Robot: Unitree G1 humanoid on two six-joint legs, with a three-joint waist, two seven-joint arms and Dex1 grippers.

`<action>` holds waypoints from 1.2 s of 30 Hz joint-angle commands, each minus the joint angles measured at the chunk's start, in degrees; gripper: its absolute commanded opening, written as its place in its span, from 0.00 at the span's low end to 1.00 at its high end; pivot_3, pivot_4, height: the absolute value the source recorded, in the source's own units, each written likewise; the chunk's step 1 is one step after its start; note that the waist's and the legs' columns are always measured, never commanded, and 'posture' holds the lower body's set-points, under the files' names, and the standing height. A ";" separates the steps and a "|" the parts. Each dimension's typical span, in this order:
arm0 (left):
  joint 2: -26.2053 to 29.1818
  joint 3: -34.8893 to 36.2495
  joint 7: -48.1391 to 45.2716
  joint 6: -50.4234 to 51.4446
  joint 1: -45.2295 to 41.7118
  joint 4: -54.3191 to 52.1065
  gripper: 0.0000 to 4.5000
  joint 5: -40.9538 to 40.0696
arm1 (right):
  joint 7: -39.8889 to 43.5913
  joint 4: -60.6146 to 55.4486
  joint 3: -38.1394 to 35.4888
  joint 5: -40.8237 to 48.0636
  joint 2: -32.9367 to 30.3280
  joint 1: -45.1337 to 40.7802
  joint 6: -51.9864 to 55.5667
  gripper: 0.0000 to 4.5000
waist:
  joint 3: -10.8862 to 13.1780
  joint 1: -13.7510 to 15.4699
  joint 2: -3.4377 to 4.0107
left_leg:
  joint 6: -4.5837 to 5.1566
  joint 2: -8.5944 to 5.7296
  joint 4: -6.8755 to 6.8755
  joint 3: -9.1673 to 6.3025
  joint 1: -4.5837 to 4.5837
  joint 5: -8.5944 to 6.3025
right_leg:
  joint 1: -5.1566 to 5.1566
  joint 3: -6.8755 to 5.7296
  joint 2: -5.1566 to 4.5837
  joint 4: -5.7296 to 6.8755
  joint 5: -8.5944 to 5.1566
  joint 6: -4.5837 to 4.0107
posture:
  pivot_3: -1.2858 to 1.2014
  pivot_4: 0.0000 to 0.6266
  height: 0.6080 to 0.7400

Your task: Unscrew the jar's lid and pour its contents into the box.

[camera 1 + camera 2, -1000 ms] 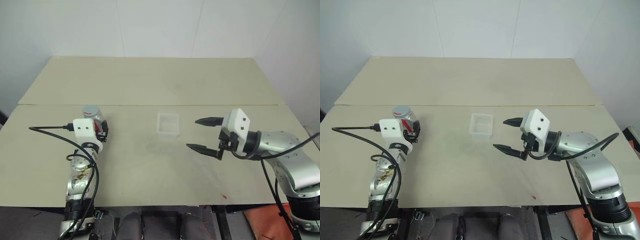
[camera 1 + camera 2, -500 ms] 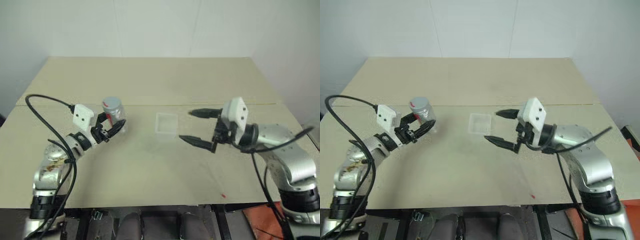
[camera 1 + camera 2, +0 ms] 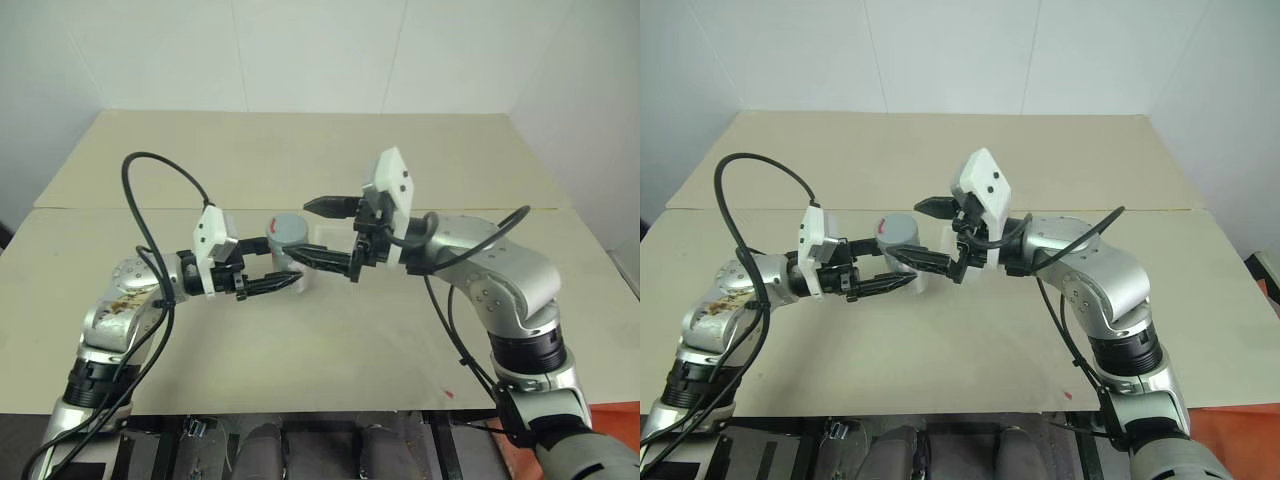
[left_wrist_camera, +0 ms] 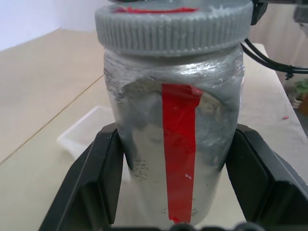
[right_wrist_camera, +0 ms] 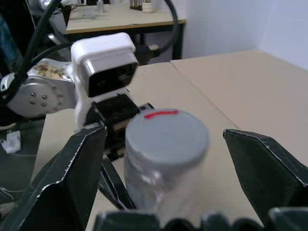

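Left eye view: the left gripper [image 3: 272,268] clamps the jar [image 3: 286,243] upright above the table [image 3: 300,160]. The right gripper [image 3: 322,232], fingers spread wide and empty, sits at the jar's 3 o'clock, 1 finger behind the lid [image 3: 289,224], 1 in front. The box [image 3: 322,238] lies mostly hidden behind the jar and the fingers.

Right eye view: same layout; a black cable [image 3: 750,175] loops at 10 o'clock of the jar.

Left wrist view: 2 black pads pinch the jar's lower body, beside its red stripe [image 4: 179,149]; the lid is on.

Right wrist view: the lid sits between the open fingers, untouched.

Risk: a low grip may let the jar spin or tilt when the lid is twisted.

Change: 1 second ago the jar stood on the table at 9 o'clock, and the right gripper hung at 3 o'clock of the box; both arms have since met mid-table.
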 commanded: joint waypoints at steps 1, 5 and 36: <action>-0.48 -0.37 -0.93 -1.53 -1.78 0.01 0.61 0.22 | -1.07 -0.59 0.29 -0.24 0.73 -1.81 0.88 1.00 | 0.00 -0.04 0.00 | 0.00 0.00 0.00 0.00 0.00 0.00 | -0.01 0.00 0.00 0.00 0.00 0.00 | 0.52 0.24 1.00; -0.72 -0.57 -1.37 -2.16 -2.17 0.54 0.61 0.63 | -1.29 -0.12 0.30 -0.04 0.91 -2.31 1.33 1.00 | 0.00 -0.10 0.00 | 0.00 0.00 0.00 0.00 -0.01 0.00 | -0.02 0.00 0.00 0.02 0.00 0.00 | 0.52 0.24 1.00; -2.37 -2.49 -8.92 -5.86 -3.74 -3.55 0.61 -0.88 | 30.89 10.63 3.90 1.51 -3.19 -3.82 -12.78 0.62 | 0.00 -0.35 0.00 | 0.01 0.01 0.00 -0.01 -0.02 0.00 | -0.03 0.01 0.02 0.01 0.00 0.00 | 0.52 0.24 1.00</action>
